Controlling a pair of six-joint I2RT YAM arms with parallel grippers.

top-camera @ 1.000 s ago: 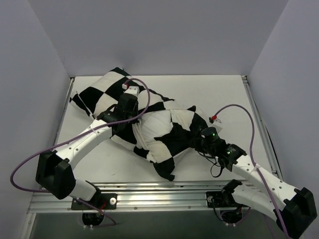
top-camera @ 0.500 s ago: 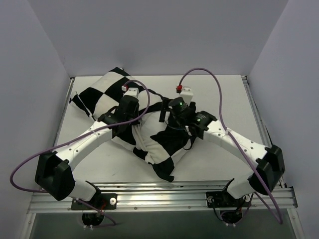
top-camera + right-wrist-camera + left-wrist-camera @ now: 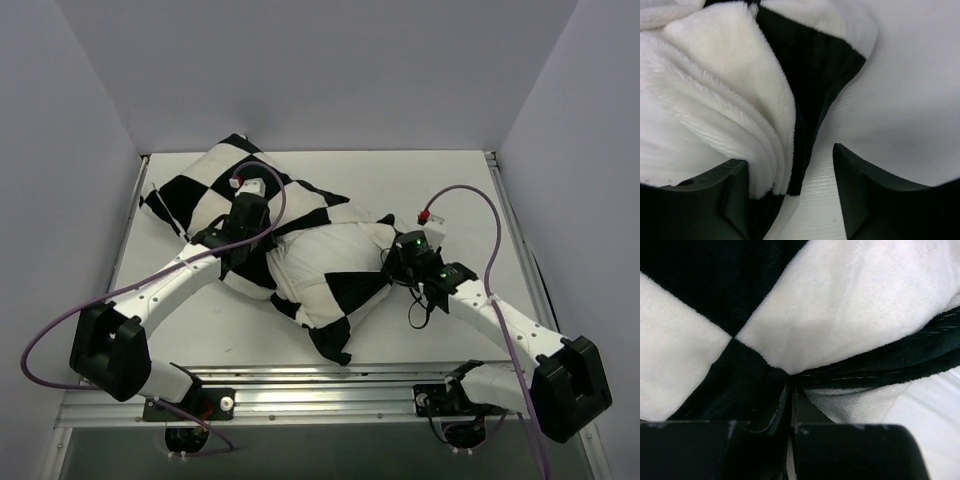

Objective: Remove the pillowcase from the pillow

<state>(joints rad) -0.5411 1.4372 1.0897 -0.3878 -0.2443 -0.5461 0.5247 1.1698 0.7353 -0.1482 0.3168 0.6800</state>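
The black-and-white checkered pillowcase (image 3: 215, 190) lies crumpled from the far left corner to the near middle of the table. A plain white bulge in its middle looks like the pillow (image 3: 325, 262). My left gripper (image 3: 262, 248) is pressed into the cover's middle. In the left wrist view it (image 3: 790, 390) is shut on the pillowcase's black hem (image 3: 880, 367), with white mesh cloth (image 3: 855, 405) under the hem. My right gripper (image 3: 388, 265) is at the cover's right edge. In the right wrist view it (image 3: 790, 160) is open, with folded pillowcase layers (image 3: 765, 125) lying between its fingers.
The white table (image 3: 440, 190) is boxed in by grey walls on the left, back and right. A metal rail (image 3: 330, 385) runs along the near edge. Purple cables loop above both arms.
The right arm reached over the middle of the cover half a second ago and has come back to its right edge. More plain white shows in the middle now. The left gripper turned slightly.
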